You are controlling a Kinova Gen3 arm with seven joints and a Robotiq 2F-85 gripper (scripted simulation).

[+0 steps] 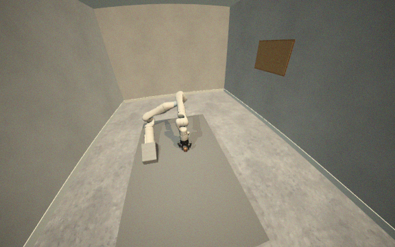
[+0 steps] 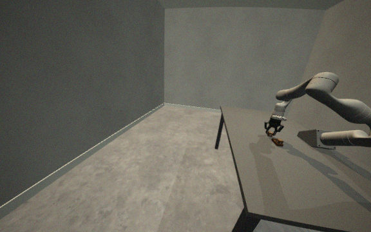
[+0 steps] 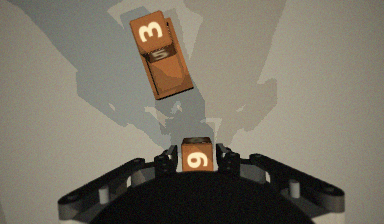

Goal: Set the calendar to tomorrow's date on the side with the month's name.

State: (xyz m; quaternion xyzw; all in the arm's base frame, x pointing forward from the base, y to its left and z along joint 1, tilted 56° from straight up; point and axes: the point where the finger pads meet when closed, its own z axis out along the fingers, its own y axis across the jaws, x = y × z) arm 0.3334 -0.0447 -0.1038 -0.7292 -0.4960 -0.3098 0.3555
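A loose orange cube (image 3: pixel 189 150) (image 2: pixel 270 135) (image 1: pixel 185 149) stands below my wrist, apart from the tray; its top shows a 6 or 9 lying sideways in the wrist view. My gripper (image 3: pixel 196 152) (image 2: pixel 271 132) is half open, its fingers on either side of this cube, with narrow gaps. The orange tray (image 3: pixel 174 94) (image 2: pixel 274 142) lies on the table, angled, at the upper left in the wrist view. A second cube (image 3: pixel 151 31) sits in its far end, a sideways 3 on top and a 5 on the side facing the empty half. The month's name cannot be seen.
The grey table (image 1: pixel 190 202) (image 2: pixel 288 180) carries the arm's base block (image 1: pixel 149 152) to the left of the gripper in the top view. Its long edge drops off left of the tray in the exterior view. Arm shadows fall across the tray and table.
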